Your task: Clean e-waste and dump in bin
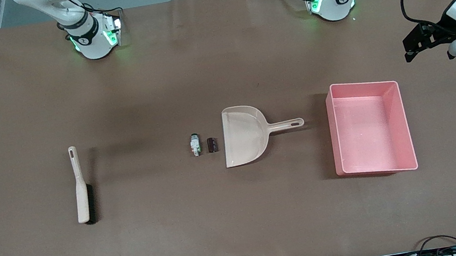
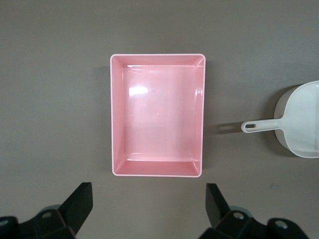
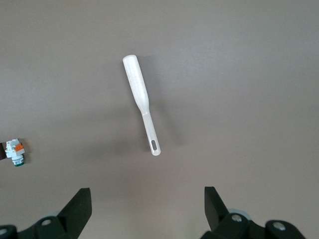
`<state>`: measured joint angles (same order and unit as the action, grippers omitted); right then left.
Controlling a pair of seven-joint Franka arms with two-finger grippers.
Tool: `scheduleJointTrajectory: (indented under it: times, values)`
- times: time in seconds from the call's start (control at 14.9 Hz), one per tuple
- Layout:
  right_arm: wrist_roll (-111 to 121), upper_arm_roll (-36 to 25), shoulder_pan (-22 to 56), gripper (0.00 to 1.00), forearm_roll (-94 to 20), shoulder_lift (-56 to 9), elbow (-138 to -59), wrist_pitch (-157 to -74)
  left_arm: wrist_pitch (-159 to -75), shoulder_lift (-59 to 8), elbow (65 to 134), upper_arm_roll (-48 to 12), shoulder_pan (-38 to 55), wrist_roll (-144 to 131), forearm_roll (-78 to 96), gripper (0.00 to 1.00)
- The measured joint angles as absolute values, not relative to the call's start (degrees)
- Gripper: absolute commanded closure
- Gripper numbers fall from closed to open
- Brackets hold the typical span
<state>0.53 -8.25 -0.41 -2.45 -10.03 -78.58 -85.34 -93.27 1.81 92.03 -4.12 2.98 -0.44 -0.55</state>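
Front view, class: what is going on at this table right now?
Nothing is held yet. Both arms wait with fingers open, the left gripper above the empty bin, the right gripper above the brush. The white part and dark part lie beside the dustpan mouth.

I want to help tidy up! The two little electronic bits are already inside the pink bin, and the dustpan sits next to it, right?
Not quite. The front view shows the pink bin holding nothing. The white-grey part and the dark part lie on the table, beside the dustpan's open mouth. The dustpan does sit next to the bin.
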Motion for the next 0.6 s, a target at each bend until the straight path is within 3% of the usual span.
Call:
scheduleJointTrajectory:
  times: [0.6]
  values:
    - [0.89,-8.11,0.12,0.0,-2.45,-10.03,-78.58,-85.35,-93.33,0.43,91.71,-4.65,4.15,-0.15,-0.55,0.0]
